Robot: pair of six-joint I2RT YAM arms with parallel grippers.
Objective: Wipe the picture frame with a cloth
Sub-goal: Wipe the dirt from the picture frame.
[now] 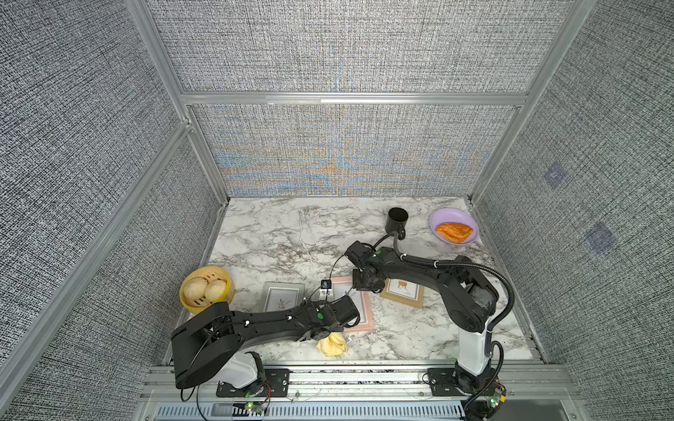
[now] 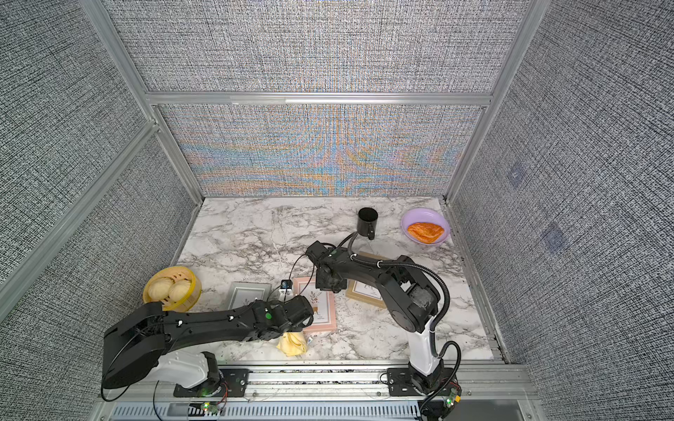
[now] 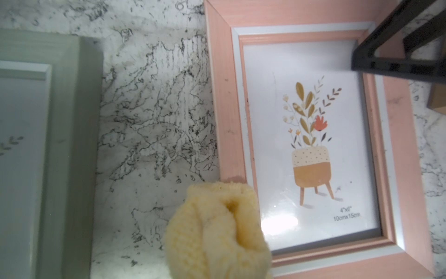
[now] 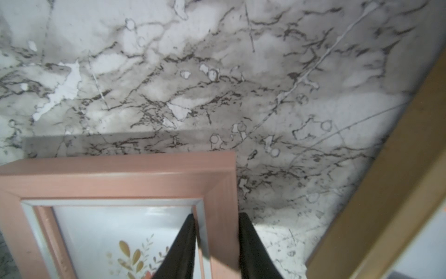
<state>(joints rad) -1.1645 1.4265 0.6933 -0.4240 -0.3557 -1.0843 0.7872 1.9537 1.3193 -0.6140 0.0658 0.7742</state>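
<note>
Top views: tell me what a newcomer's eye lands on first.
The pink frame at the table's front middle, worked from both ends: the right gripper clamps its rim at a far corner, and the left gripper holds a bunched yellow cloth by a near corner. Next, the yellow steamer of buns at left and the purple bowl far right.

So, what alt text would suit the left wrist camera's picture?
A bunched pale-yellow cloth hides a corner of a pink picture frame with a potted-plant print, on a marble table. A grey-green frame lies alongside.
</note>
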